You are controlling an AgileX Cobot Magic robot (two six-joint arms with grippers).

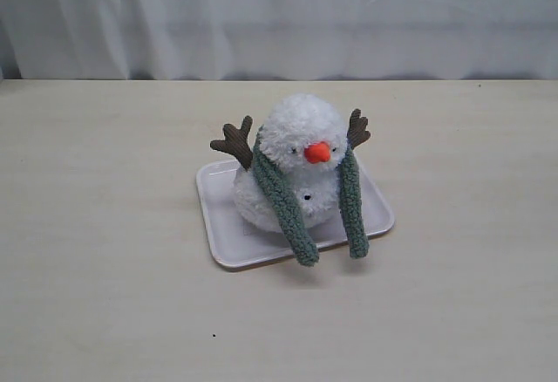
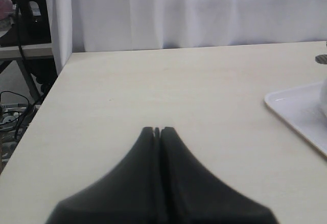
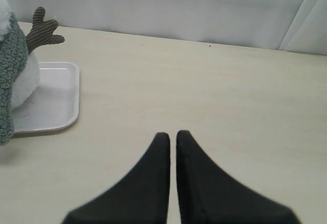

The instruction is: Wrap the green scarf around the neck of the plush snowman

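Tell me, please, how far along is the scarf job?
Done: the green scarf lies around the neck of the plush snowman, both ends hanging in front. In hand: nothing; the left gripper and right gripper are shut, empty, away from the toy. Left: perhaps crossing the ends.

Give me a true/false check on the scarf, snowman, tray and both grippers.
1. The scarf drapes over the snowman, both ends down its front. True.
2. The snowman lies in a basket. False: it sits on a white tray.
3. The left gripper is shut and empty. True.
4. The right gripper holds a scarf end. False: it is shut, empty, clear of the scarf.
5. The scarf ends are knotted. False: they hang apart.
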